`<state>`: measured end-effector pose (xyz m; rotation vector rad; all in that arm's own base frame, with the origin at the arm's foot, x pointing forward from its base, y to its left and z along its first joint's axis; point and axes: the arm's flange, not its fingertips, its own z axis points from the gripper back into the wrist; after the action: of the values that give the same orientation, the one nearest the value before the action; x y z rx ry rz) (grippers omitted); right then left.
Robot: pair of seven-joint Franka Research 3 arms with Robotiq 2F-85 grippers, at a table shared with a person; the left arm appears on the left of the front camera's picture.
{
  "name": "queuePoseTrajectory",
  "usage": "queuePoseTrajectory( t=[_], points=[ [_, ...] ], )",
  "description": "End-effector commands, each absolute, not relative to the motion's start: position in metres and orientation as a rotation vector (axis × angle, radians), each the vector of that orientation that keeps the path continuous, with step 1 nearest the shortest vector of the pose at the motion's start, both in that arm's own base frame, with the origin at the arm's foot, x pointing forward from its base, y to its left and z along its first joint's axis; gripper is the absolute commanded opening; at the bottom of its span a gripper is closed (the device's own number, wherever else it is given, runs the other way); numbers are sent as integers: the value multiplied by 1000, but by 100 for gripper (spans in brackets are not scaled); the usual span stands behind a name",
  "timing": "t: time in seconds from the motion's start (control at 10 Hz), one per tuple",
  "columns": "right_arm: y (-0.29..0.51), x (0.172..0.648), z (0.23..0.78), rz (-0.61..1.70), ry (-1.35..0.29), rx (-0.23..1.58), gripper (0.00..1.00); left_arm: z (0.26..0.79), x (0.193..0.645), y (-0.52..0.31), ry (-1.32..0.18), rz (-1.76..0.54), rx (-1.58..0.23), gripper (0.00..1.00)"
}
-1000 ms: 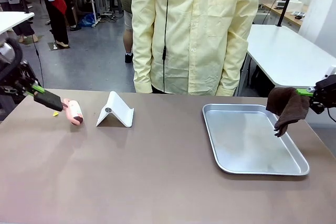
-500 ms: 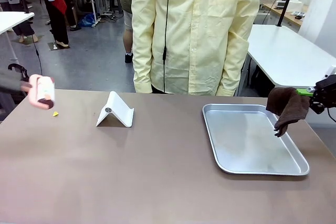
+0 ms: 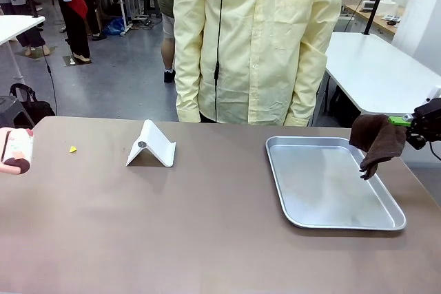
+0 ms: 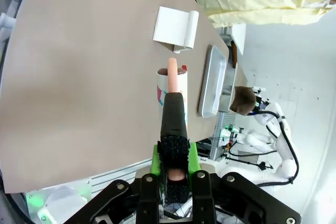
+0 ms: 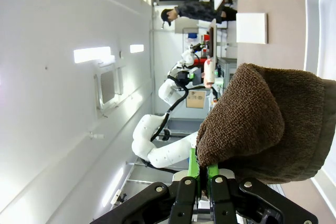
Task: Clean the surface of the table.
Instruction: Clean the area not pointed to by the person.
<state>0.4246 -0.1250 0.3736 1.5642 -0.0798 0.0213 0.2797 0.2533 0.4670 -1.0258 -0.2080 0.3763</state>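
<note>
The taupe table (image 3: 207,232) spreads across the front view, with a small yellow scrap (image 3: 72,149) lying near its far left. A pink lint roller (image 3: 15,151) hovers at the table's left edge. In the left wrist view my left gripper (image 4: 175,156) is shut on the roller's pink handle, and the roller head (image 4: 171,85) hangs high above the table (image 4: 79,77). My right gripper (image 3: 406,122) is shut on a brown cloth (image 3: 377,139) that droops over the tray's right rim. The right wrist view has the cloth (image 5: 262,124) bunched between the green pads (image 5: 195,162).
A silver tray (image 3: 331,224) sits right of centre. A white folded stand (image 3: 151,144) is at the back left. A person in a yellow shirt (image 3: 255,39) stands at the far edge. White-topped tables flank the scene.
My left arm has carried the lint roller from beside the yellow scrap out to the left edge of the view. The right arm and cloth have stayed still.
</note>
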Motion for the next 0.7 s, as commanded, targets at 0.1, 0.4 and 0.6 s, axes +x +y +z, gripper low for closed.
queuePoseTrajectory(
  t=[0.1, 0.4, 0.6],
  points=[
    [-123, 426, 376, 33, -102, 1562, 6, 467, 280, 253, -208, 376, -1026, 20],
    [-123, 426, 376, 33, -102, 1562, 6, 467, 280, 253, -208, 376, -1026, 20],
    [-123, 426, 376, 33, -102, 1562, 6, 464, 291, 253, -221, 342, -1028, 21]
  ],
)
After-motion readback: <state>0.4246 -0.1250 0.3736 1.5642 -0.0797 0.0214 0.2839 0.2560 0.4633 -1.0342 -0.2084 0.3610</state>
